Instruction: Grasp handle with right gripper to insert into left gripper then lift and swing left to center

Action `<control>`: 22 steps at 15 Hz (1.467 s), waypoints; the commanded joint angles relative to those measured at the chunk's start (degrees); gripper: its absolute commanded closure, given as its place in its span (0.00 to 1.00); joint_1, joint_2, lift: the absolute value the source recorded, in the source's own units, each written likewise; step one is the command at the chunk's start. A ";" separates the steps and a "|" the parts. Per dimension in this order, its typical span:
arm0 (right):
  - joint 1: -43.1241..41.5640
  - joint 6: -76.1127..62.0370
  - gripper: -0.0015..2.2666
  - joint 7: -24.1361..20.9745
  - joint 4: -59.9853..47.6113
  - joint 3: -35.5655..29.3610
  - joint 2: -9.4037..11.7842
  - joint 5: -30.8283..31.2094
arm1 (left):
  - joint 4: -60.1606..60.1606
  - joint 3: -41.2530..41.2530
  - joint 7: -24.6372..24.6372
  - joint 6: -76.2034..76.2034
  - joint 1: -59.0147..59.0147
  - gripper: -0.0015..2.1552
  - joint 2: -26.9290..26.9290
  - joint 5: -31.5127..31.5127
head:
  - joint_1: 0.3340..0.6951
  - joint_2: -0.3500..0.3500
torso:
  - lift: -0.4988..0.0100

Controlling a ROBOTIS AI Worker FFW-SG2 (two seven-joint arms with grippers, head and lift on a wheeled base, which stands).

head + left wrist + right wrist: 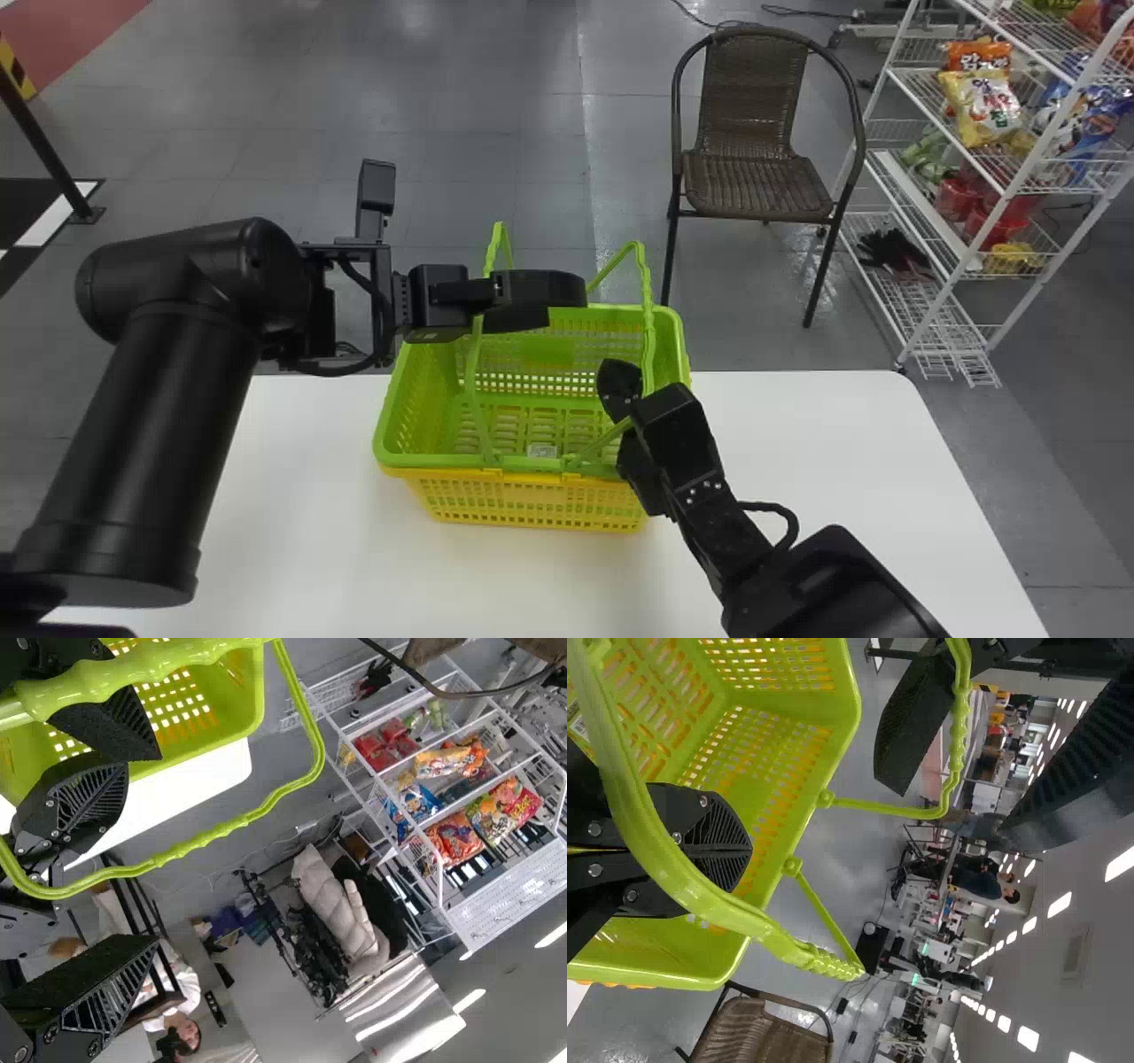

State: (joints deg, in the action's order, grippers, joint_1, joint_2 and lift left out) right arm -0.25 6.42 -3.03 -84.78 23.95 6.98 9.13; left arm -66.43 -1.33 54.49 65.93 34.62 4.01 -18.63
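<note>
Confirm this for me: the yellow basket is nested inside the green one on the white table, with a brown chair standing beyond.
No, the nesting is the other way round: in the head view, the green basket sits inside the yellow basket. The white table and the brown chair beyond are as you say.

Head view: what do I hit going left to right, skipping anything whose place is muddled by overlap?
Robot's left forearm → green basket → brown chair → white wire rack.
</note>
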 commanded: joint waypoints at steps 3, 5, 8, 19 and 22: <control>-0.72 0.39 0.97 -0.05 0.49 1.54 -0.92 0.71 | 0.07 -0.07 0.00 -0.23 -0.26 0.03 -0.06 0.00 | 1.00 0.47 | 0.98; -1.25 0.57 0.97 -0.05 0.93 2.15 -1.53 1.33 | 0.07 -0.07 0.09 -0.23 -0.35 0.03 -0.06 -0.09 | 1.00 0.49 | 0.98; -1.86 0.57 0.97 -0.14 1.63 3.12 -1.80 1.50 | -0.01 0.10 0.09 -0.23 -0.35 0.03 -0.06 -0.09 | 1.00 0.51 | 0.98; -1.16 1.27 0.97 -0.23 2.25 4.97 -2.41 3.53 | -0.01 -0.07 -0.08 -0.23 -0.35 0.04 -0.15 -0.18 | 1.00 0.56 | 0.98; 1.04 1.27 0.97 -0.14 0.67 2.15 -1.27 3.17 | 0.07 -0.07 -0.08 -0.23 -0.26 0.04 -0.15 -1.06 | 1.00 0.54 | 0.98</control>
State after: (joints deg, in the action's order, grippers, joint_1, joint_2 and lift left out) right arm -0.22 7.70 -3.19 -83.35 27.31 5.07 12.55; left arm -66.44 -1.41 54.40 65.75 34.28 3.87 -19.15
